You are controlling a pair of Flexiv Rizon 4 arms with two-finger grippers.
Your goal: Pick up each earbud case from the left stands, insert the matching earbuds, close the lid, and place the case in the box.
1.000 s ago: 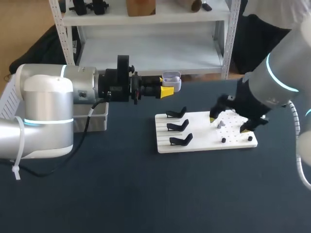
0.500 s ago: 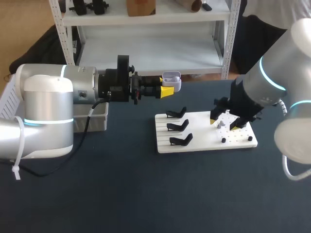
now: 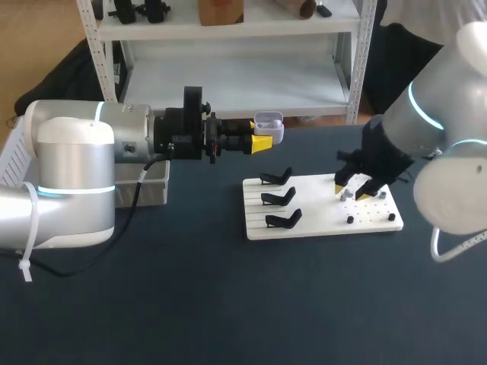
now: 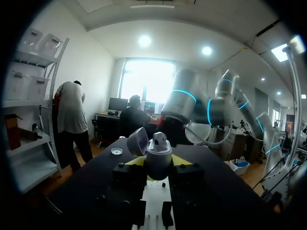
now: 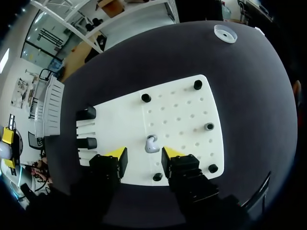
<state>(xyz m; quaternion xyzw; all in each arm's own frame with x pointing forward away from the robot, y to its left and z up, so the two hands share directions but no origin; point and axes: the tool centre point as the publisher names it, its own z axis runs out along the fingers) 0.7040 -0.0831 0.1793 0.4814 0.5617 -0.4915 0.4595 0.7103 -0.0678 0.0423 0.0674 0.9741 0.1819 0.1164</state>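
Left gripper (image 3: 262, 139) pinches the open-lidded earbud case (image 4: 158, 158), aloft beyond the far left corner of the white board (image 5: 180, 103). Right gripper (image 5: 145, 155) hangs spread over the board's right half, an earbud (image 5: 152, 144) just ahead between its fingers. That earbud is probably light, hard and slippery, and best nipped gently across its bulb.

The board (image 3: 319, 209) lay on the table (image 3: 228, 304), right of its middle; three stands (image 3: 278, 198) sat on the board's left part, one behind another; a lone earbud (image 5: 152, 143) stood on the board's right part, among several pegs (image 5: 146, 98); the right gripper (image 5: 144, 155) hung over that part, the earbud just ahead of the gap between its parted fingers; the earbud case (image 3: 268, 125), clamped in the left gripper (image 3: 259, 134), was behind the board's left end, raised off the table; the box (image 3: 156, 182) lay left of the board, well apart; a small disc (image 5: 225, 33) lay behind the board's right end, apart from it.
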